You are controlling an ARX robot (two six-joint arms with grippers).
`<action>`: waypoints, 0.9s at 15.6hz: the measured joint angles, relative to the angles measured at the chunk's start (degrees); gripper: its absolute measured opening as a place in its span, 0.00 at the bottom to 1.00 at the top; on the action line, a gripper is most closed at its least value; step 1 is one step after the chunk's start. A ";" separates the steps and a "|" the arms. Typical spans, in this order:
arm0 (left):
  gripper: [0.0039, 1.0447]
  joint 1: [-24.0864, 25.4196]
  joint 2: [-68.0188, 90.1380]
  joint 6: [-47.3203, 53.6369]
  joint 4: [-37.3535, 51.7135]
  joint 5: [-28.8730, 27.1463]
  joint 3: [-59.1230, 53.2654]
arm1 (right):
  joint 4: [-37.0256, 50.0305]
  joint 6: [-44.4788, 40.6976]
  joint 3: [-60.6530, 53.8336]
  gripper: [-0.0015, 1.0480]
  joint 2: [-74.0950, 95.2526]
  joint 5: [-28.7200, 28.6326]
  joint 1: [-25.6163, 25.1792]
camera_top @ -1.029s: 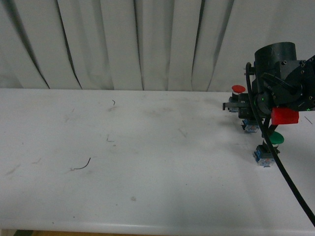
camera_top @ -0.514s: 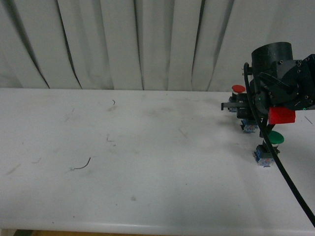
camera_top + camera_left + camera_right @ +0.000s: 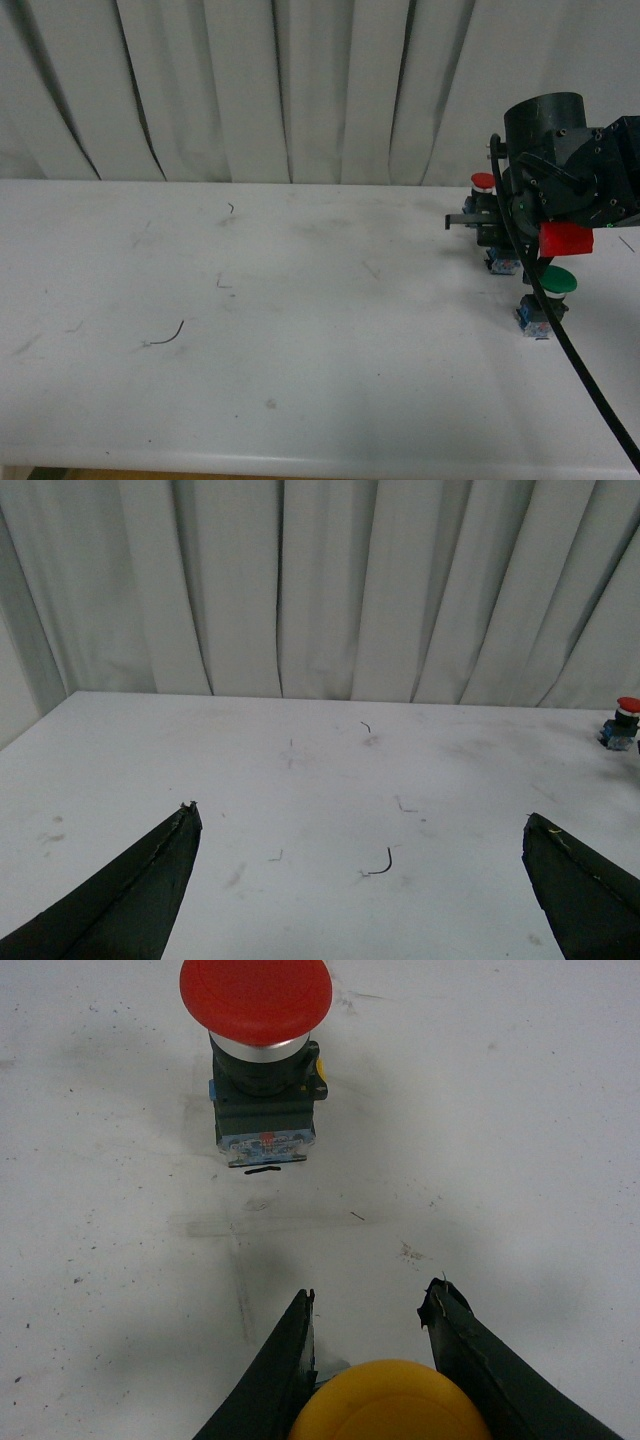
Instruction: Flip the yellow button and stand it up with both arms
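My left claw (image 3: 360,880) hung spread and empty, well apart from the work. My right claw (image 3: 368,1350) had the yellow button (image 3: 390,1402) between its fingers, cap rising between them; whether it truly gripped I couldn't tell. I judged it was already upright, with no turning needed. I counted three buttons: yellow, red button (image 3: 258,1050) just ahead, green button (image 3: 553,283) beside.

The right arm (image 3: 560,165) hangs low at the far right, its gripper (image 3: 368,1332) clamped on something. The left gripper (image 3: 365,880) is spread wide.
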 joint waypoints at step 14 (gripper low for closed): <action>0.94 0.00 0.00 0.00 0.00 0.00 0.00 | 18.21 -1.55 -17.35 0.94 -18.14 -5.64 -1.18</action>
